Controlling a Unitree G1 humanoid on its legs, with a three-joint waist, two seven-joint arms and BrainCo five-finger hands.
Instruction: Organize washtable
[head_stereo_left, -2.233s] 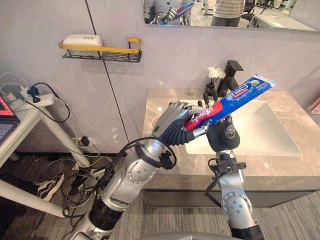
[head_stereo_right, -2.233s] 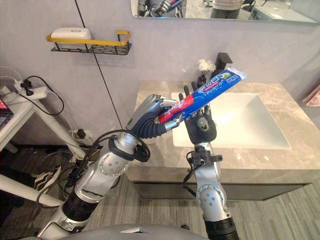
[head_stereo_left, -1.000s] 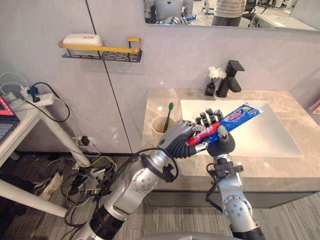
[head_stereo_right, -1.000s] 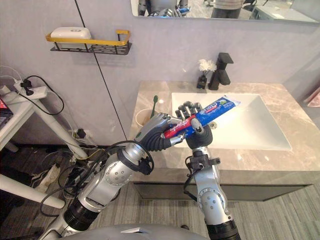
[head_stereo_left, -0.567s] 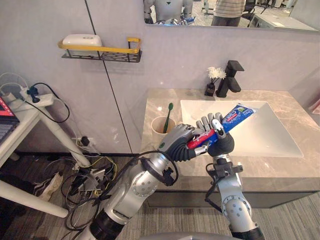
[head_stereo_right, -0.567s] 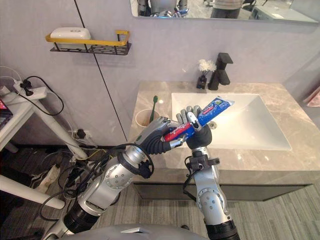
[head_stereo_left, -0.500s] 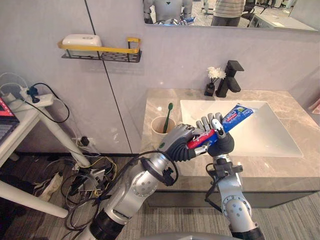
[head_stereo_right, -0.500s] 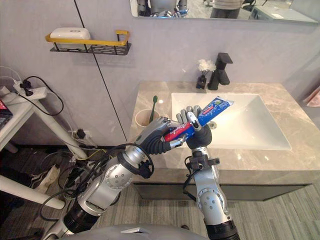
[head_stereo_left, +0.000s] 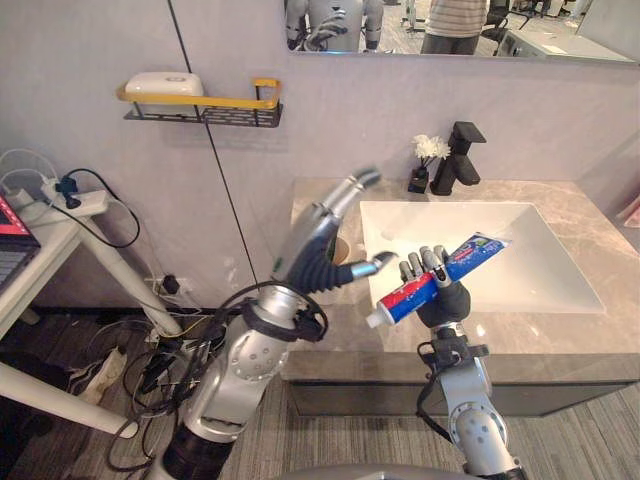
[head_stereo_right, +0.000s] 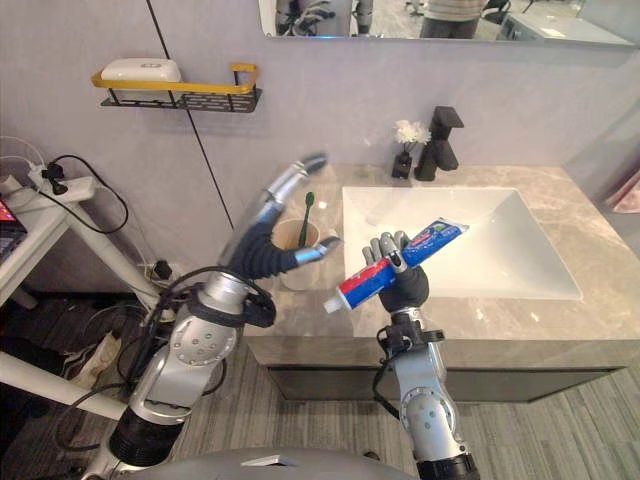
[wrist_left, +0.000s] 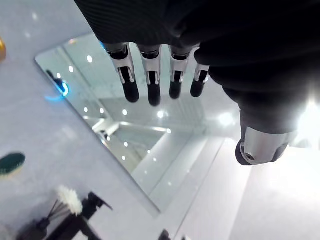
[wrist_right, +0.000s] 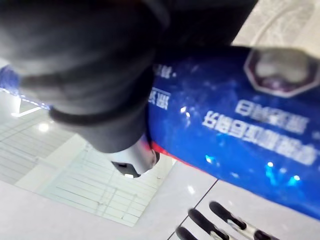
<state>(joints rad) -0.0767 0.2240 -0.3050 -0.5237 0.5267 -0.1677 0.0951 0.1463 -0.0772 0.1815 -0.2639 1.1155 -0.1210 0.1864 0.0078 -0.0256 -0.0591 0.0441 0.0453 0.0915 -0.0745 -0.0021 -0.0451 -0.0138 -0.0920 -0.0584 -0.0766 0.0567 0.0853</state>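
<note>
A red and blue toothpaste tube (head_stereo_left: 403, 297) slants above the front edge of the counter, cap end low and toward me. My right hand (head_stereo_left: 447, 300) is curled round its middle; the right wrist view has the blue tube (wrist_right: 240, 135) pressed against the palm. My left hand (head_stereo_left: 315, 245) is raised just left of the tube, apart from it, with straight spread fingers (wrist_left: 150, 75) and nothing in it. Behind that hand a beige cup (head_stereo_right: 290, 240) holding a green toothbrush (head_stereo_right: 306, 212) stands on the counter's left part.
A white sink basin (head_stereo_left: 500, 250) is set in the marble counter (head_stereo_left: 590, 340). A black faucet (head_stereo_left: 460, 155) and a small vase of white flowers (head_stereo_left: 428, 160) stand at the back. A wall shelf (head_stereo_left: 200, 105) carries a white soap box (head_stereo_left: 165, 82). A white side table (head_stereo_left: 40, 230) stands at left.
My left hand has let go of the tube, opened and swung up and away to the left. The right hand now holds the tube alone, and its cap end has dropped lower.
</note>
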